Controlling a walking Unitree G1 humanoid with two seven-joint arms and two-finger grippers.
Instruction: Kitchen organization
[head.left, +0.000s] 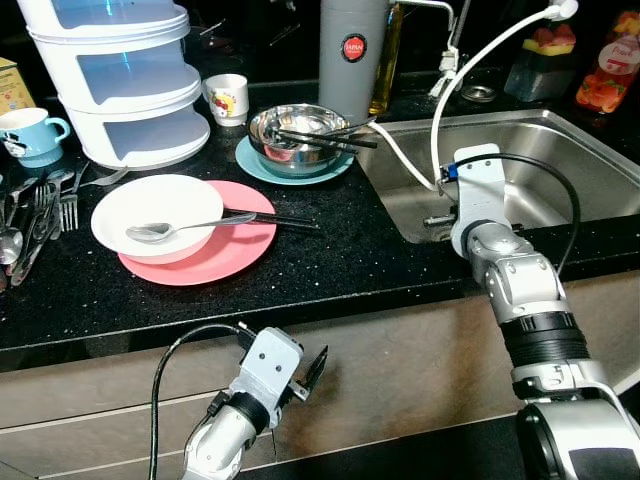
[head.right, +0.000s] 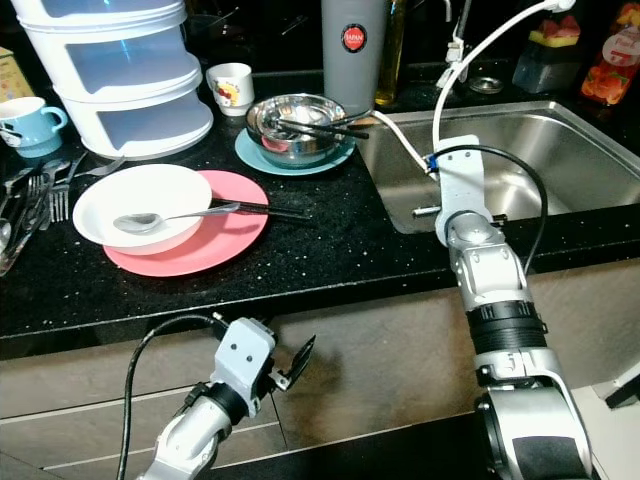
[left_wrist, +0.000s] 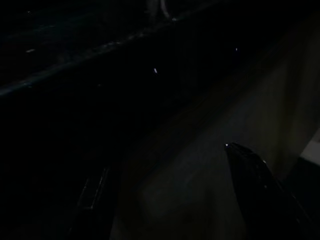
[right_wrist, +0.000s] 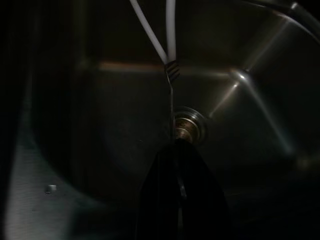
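Black counter (head.left: 330, 260) runs before us, and we place all by the sink (head.left: 560, 150). Far left of it lies loose cutlery (head.left: 40, 215); nearer, a white bowl (head.left: 155, 215) with spoon on a pink plate (head.left: 235, 250), then a steel bowl (head.left: 298, 135) still uncleared. Our left gripper (head.left: 312, 368) hangs open below the counter. Our right gripper (right_wrist: 177, 150) holds a fork (right_wrist: 171, 85) pinched over the sink basin, so we judge most tidying remains.
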